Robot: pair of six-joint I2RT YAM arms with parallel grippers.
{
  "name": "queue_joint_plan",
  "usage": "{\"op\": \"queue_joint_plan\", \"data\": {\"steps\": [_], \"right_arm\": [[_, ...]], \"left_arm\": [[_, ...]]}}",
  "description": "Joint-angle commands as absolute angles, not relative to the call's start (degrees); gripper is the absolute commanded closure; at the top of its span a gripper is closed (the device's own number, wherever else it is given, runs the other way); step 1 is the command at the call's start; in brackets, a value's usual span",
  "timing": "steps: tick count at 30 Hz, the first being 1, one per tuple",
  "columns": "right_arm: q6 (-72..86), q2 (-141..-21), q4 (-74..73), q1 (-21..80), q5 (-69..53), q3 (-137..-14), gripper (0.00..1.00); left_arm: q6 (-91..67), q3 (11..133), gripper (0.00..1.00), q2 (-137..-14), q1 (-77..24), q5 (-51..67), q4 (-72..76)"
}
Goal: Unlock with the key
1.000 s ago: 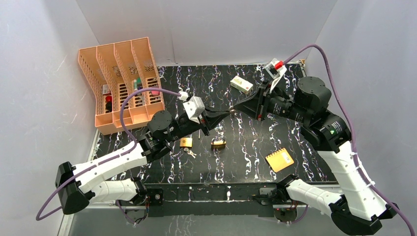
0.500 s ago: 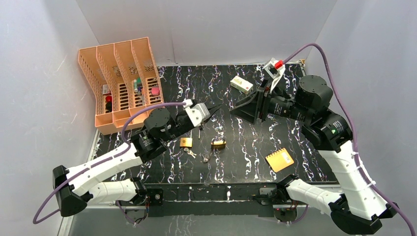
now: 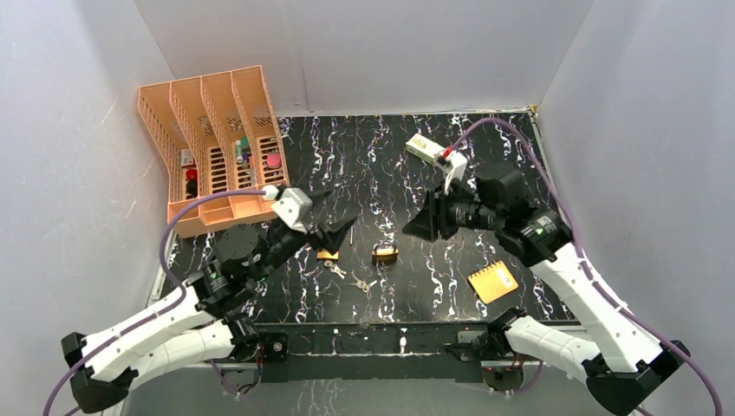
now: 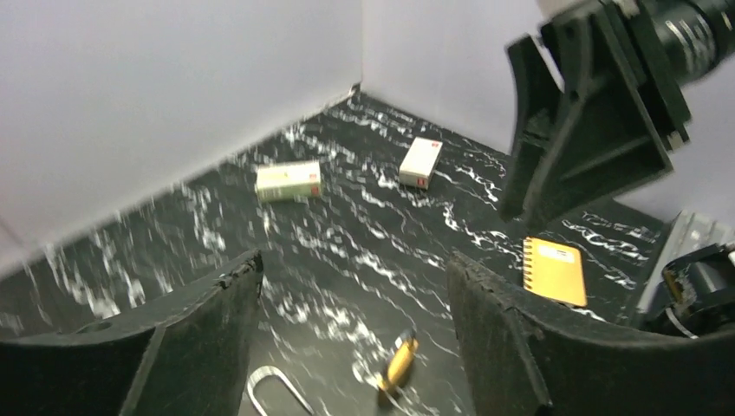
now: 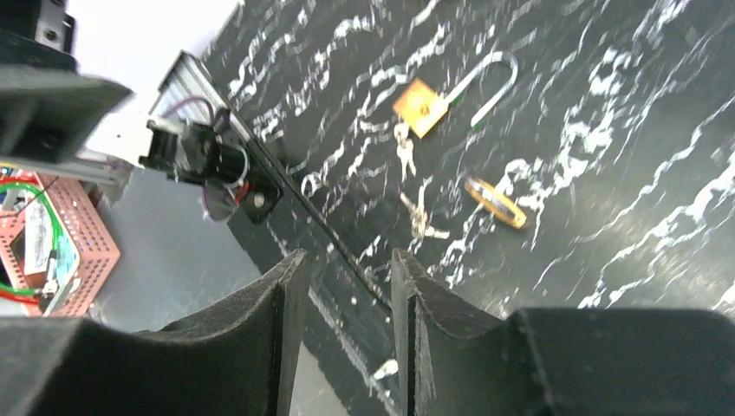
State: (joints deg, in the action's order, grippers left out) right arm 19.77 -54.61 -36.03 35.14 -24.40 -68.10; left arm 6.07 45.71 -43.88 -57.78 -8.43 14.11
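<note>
plain white walls (image 3: pixel 347 52), black marbled tabletop (image 3: pixel 433 269), seemingly even light

The key (image 3: pixel 362 282) is lying in the open on the counter (image 3: pixel 433 269), with bare surface stretching away to its right. The left padlock (image 3: pixel 328 254) and right padlock (image 3: pixel 386 253) are sitting just beyond it. The left gripper (image 4: pixel 354 260) is hanging above them with its fingers spread, and the notebook (image 3: pixel 492 282) is lying well apart.

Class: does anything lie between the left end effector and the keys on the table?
Nothing visible does. The keys lie uncovered on the black table, nearer the bases than the open left end effector. The brass padlocks sit beside them, not on them.
</note>
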Motion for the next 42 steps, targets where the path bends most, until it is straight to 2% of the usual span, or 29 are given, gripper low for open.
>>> {"op": "queue_joint_plan", "data": {"steps": [1,4,5,6,7,10,12,14,16,18,29,33,42], "right_arm": [[23.3,-51.4,-32.2,39.9,-20.0,-61.7,0.54],[26.6,-52.1,-30.8,51.3,-9.7,-57.3,0.55],[27.9,-53.8,-30.2,56.2,-3.9,-56.1,0.55],[30.5,-58.1,-29.7,64.5,3.8,-55.2,0.55],[34.3,-63.9,-28.1,68.1,8.7,-53.8,0.55],[37.8,-72.6,-20.1,68.5,9.1,-51.3,0.54],[41.1,-80.5,-18.2,68.8,11.7,-52.8,0.54],[42.4,-83.1,-17.3,68.8,14.9,-53.6,0.54],[43.2,-83.3,-17.1,68.7,16.2,-53.5,0.54],[43.6,-81.8,-17.4,68.7,17.0,-52.7,0.54],[43.2,-79.9,-17.5,68.7,17.7,-51.6,0.54],[43.3,-79.9,-17.4,68.7,17.7,-51.8,0.54],[42.9,-80.1,-17.6,68.8,18.2,-52.4,0.54]], "left_arm": [[-13.4,39.5,0.24,-34.7,-57.9,-20.9,5.4],[-22.6,36.2,0.17,-27.9,-57.9,-29.3,0.8],[-25.6,35.1,0.05,-25.4,-57.9,-31.8,-0.6],[-27.7,34.6,0.02,-22.7,-57.9,-34.5,-3.4],[-30.9,35.1,0.02,-21.5,-57.9,-37.5,-7.0],[-39.8,39.7,0.02,-22.9,-57.9,-42.4,-17.0],[-44.0,41.7,0.02,-22.2,-58.0,-36.4,-20.2],[-51.4,42.9,0.02,-20.3,-57.9,-29.8,-20.6],[-53.2,42.2,0.02,-18.2,-57.9,-22.2,-16.4],[-54.5,39.6,0.02,-16.0,-57.9,-12.3,-6.3],[-51.9,38.8,0.08,-22.1,-57.9,16.4,12.2],[-51.0,39.1,0.09,-22.9,-57.9,21.0,14.4],[-48.9,40.7,0.10,-23.0,-57.9,21.9,12.5]]}}
